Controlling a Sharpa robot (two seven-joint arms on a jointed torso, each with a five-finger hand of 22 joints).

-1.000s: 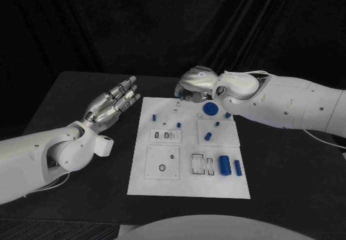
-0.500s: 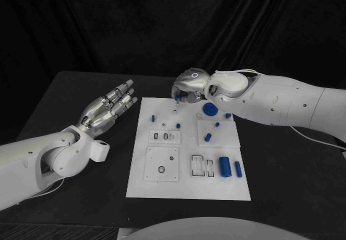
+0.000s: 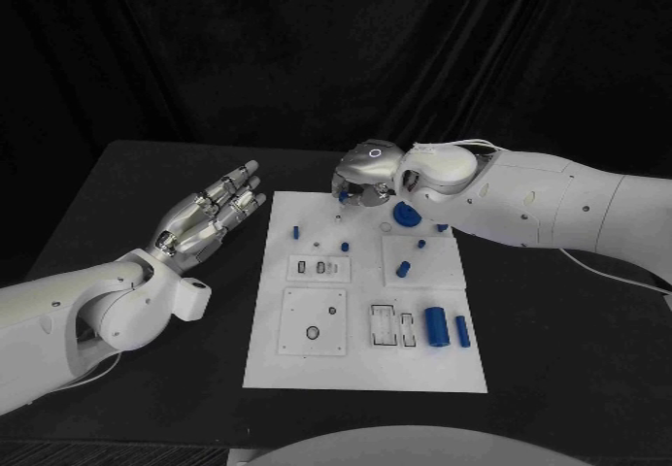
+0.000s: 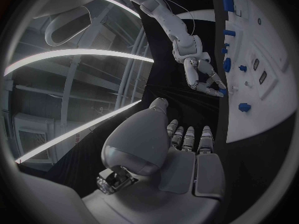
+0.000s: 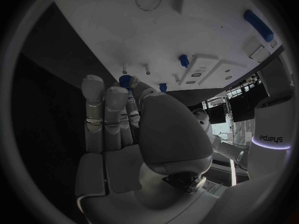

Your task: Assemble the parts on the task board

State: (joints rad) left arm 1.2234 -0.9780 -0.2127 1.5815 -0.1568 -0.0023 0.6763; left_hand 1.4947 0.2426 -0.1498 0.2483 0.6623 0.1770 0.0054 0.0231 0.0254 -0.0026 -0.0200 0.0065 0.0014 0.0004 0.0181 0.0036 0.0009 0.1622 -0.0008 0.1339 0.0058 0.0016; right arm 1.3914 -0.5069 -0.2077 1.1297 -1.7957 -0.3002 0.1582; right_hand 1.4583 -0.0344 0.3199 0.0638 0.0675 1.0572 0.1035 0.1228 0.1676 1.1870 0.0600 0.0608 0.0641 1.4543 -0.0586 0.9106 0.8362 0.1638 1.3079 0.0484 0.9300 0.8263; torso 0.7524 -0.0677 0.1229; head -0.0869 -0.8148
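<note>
The white task board (image 3: 364,361) lies in the middle of the table. My right hand (image 3: 367,178) hovers over its far edge and pinches a small blue toothed part (image 5: 124,80) between thumb and fingertips; the part (image 3: 341,195) shows just under the hand, above thin pins on the board. The left wrist view shows that hand (image 4: 201,75) at the board's edge too. My left hand (image 3: 210,212) is raised left of the board, flat, fingers spread, holding nothing. A blue gear (image 3: 406,214), small pegs (image 3: 297,231) and two blue cylinders (image 3: 436,323) lie on the board.
The board carries raised plates with slots and round holes (image 3: 316,332) on its near half. Black table (image 3: 560,320) spreads on both sides of the board, with a dark curtain behind it.
My right hand has shifted a little to the left along the board's far edge, with the small blue part still in it. The left hand has stayed in place.
</note>
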